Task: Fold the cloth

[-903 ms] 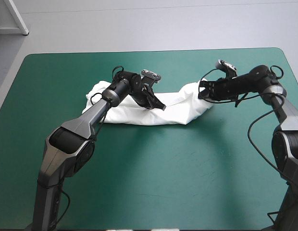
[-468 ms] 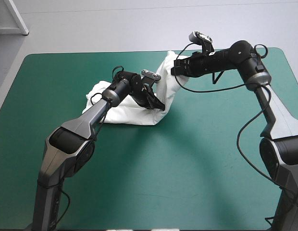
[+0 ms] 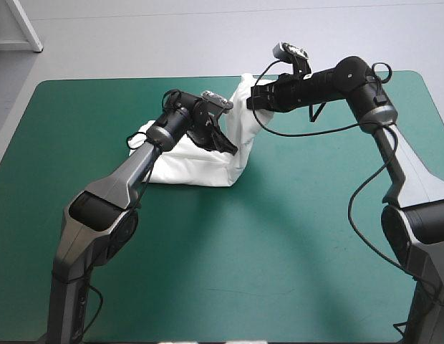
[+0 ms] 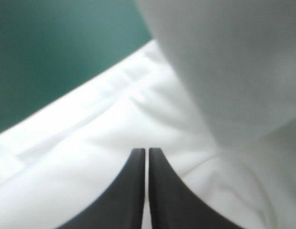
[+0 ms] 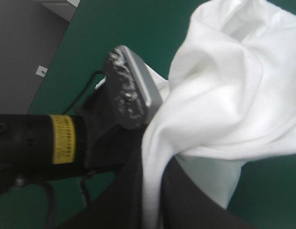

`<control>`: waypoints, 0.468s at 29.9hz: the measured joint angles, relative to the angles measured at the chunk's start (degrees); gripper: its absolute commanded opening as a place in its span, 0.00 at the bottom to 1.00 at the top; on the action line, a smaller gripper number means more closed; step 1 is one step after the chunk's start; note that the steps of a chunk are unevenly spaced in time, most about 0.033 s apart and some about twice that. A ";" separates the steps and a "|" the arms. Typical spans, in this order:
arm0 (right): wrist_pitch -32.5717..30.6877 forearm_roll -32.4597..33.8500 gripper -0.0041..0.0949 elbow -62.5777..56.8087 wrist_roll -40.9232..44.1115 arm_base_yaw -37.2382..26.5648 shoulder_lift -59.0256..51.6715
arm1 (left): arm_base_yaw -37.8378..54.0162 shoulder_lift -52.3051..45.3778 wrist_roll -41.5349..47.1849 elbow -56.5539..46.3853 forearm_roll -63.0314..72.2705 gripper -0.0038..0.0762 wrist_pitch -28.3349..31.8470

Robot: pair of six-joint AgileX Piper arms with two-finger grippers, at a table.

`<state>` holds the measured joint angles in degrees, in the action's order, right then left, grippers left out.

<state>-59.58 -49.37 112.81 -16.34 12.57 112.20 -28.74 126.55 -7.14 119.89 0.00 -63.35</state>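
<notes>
White T-shirt [image 3: 193, 168] on teal-green table [image 3: 279, 236], right fingers [image 5: 186, 202] pinching it, left fingers [image 4: 129, 191] closed.

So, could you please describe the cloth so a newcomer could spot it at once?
On the teal-green table cover, toward its far edge, lies a white fabric T-shirt. It is the only white thing there, its right end held up by the right black gripper.

Right tool [image 5: 152, 177] pinches raised T-shirt [image 5: 224, 95] fold above teal-green cover [image 5: 153, 28].
</notes>
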 measured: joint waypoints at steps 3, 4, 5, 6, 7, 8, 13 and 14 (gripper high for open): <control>0.95 0.00 0.02 0.04 -0.24 1.36 0.27 | 0.20 -3.80 0.49 0.92 -4.38 0.07 -3.40; 1.46 0.00 0.02 0.04 -0.56 1.98 0.34 | 0.41 -5.09 0.41 1.06 -5.50 0.07 -4.81; 1.99 0.00 0.02 0.11 -0.83 2.57 0.40 | 0.61 -6.02 0.35 1.11 -6.47 0.07 -5.80; 2.71 0.00 0.02 0.11 -1.10 3.56 0.40 | 0.95 -7.02 0.35 1.18 -7.36 0.07 -6.56; 3.26 0.00 0.03 0.11 -1.49 4.28 0.45 | 1.48 -7.83 0.35 1.24 -7.88 0.07 -7.04; 4.10 0.00 0.03 0.11 -1.76 5.05 0.50 | 2.00 -8.41 0.35 1.24 -8.09 0.07 -7.39; 6.23 -0.01 0.03 2.50 -2.62 9.52 3.05 | 6.74 -13.14 -0.07 -3.24 -4.75 0.07 -7.81; 6.31 -0.01 0.03 3.54 -2.62 10.18 3.75 | 7.49 -14.19 -0.07 -4.40 -4.86 0.07 -7.85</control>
<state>-53.27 -49.37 116.35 -18.96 22.75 115.95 -21.25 112.36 -7.21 115.49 -4.86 -71.21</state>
